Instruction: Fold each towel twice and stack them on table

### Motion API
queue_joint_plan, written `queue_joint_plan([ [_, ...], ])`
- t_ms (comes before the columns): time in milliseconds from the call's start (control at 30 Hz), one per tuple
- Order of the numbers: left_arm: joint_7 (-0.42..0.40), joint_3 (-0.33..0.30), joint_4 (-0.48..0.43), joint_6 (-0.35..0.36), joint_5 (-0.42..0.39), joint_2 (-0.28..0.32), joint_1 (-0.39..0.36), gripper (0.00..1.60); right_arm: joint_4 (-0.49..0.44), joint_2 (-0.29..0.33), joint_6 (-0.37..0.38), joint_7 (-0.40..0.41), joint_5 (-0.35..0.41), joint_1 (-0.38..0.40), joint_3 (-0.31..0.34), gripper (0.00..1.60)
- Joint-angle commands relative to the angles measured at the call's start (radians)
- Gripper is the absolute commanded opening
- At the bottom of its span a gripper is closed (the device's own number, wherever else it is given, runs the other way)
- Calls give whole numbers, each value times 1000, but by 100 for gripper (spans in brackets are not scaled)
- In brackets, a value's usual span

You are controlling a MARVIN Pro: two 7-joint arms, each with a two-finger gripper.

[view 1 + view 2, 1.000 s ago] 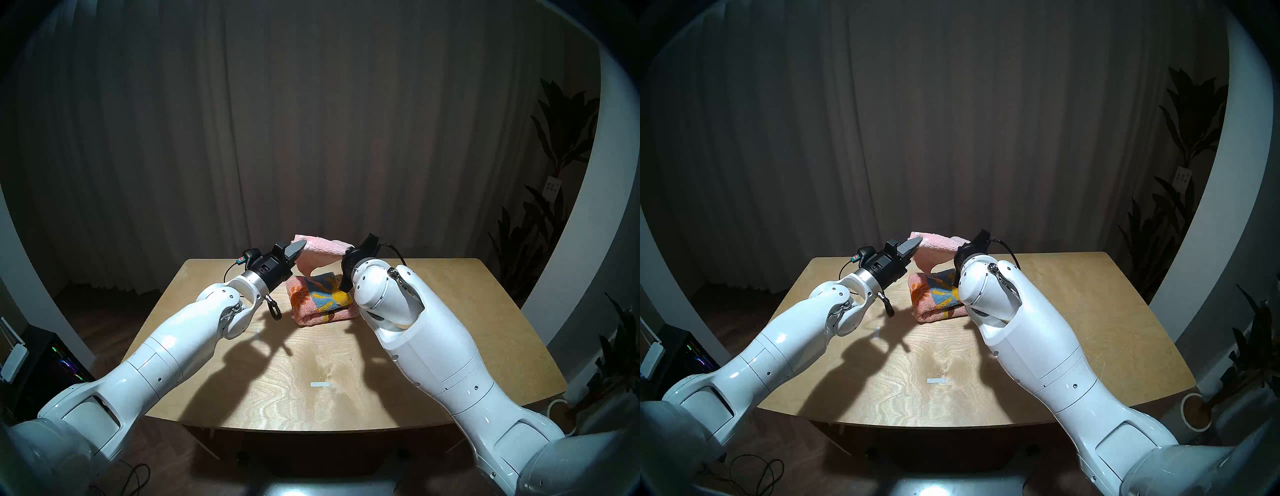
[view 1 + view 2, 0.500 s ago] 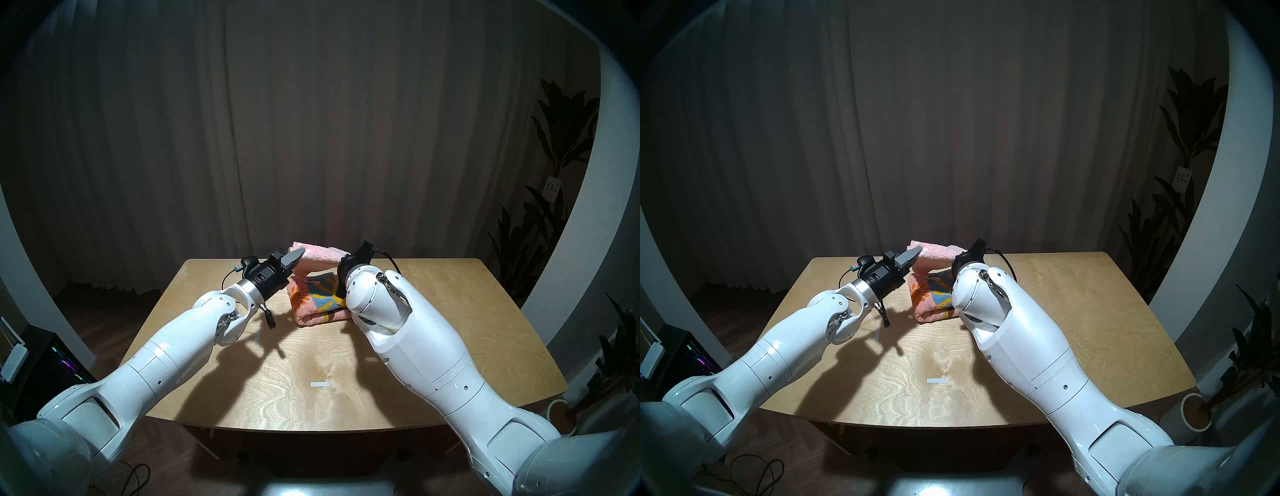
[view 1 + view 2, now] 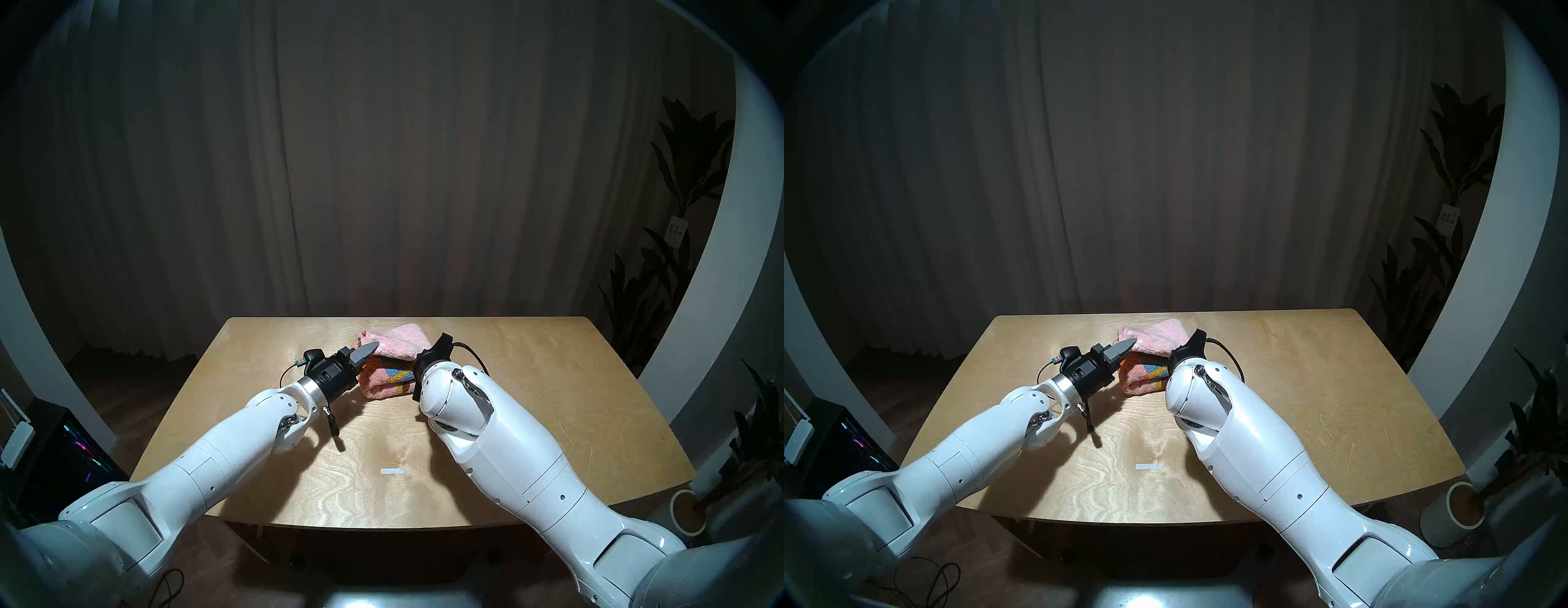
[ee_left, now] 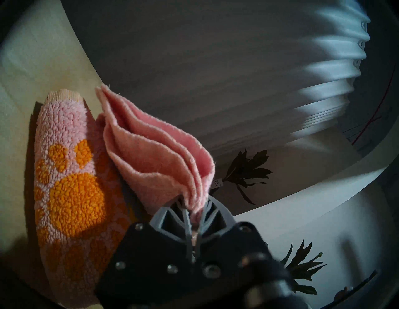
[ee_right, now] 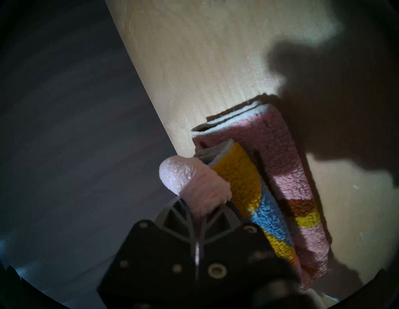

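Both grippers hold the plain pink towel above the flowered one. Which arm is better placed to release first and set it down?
Neither is clearly better placed. The right gripper pinches the plain pink towel directly over the flowered towel, and the left gripper holds its end over that towel's left part.

Folded sunflower towel (image 3: 388,381) lies on the plywood table (image 3: 530,382) — the folded pale pink towel (image 3: 396,341) sags onto its far edge.

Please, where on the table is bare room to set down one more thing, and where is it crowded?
Bare: the wide table surface right of the right arm, the far left corner, and the near middle around the white tape mark. Crowded: the far centre, where both grippers hold the plain pink towel over the folded sunflower towel.
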Motion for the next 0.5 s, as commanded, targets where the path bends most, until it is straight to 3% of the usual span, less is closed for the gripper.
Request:
queue_joint_plan([
  [0,-15,-18,-92,-13,-23,22,36,0,-30,19,-4,-11,-9,-4,-9,0],
  [233,43,-22,-183,-38,-50,50,98,0,-16,25,-12,-16,-23,0,-19,0],
  [467,115,-29,-193,-86,-61,48,114,0,1,17,-13,-7,-31,8,-26,0],
])
